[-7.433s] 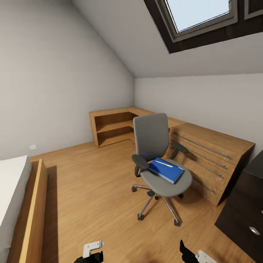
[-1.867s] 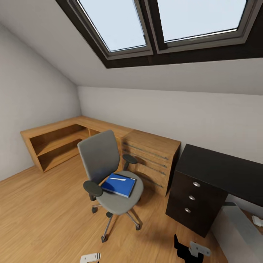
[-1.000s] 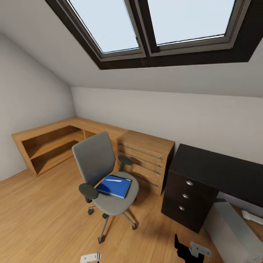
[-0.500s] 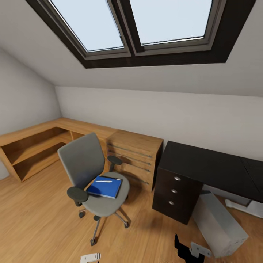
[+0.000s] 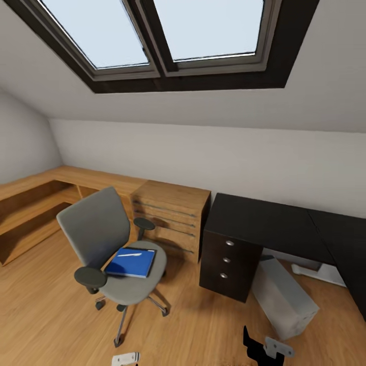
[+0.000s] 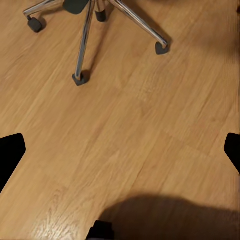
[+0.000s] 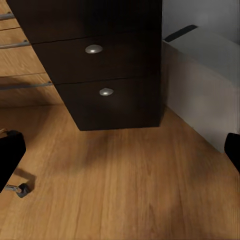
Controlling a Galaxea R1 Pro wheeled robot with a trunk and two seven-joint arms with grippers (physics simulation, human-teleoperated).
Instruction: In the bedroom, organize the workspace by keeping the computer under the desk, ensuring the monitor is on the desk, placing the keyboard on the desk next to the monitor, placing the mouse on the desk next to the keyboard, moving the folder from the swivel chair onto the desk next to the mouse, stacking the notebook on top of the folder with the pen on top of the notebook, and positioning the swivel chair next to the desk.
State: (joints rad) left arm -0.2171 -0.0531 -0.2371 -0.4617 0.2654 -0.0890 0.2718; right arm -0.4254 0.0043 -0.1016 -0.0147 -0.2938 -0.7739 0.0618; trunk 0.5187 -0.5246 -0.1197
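The grey swivel chair (image 5: pixel 101 239) stands on the wood floor at the left, its metal base (image 6: pixel 85 30) also in the left wrist view. On its seat lies a blue folder (image 5: pixel 133 263) with a white pen (image 5: pixel 130 253) on top; I cannot tell a notebook apart from it. The dark desk (image 5: pixel 264 216) with three drawers (image 7: pixel 100 75) stands at the right, its top bare. A grey computer case (image 5: pixel 283 296) lies tilted on the floor beside the drawers. My left gripper (image 6: pixel 120 155) and right gripper (image 7: pixel 120 155) are open and empty, low over the floor.
A wooden dresser (image 5: pixel 170 213) and low wooden shelving (image 5: pixel 30 203) run along the wall left of the desk. Under the desk at the right a white flat object (image 5: pixel 317 272) rests on the floor. Skylights (image 5: pixel 152 35) sit in the sloped ceiling.
The camera has swung to the right: the chair sits further left in the picture, and more of the dark desk and the computer case has come into view. Both grippers keep their pose.
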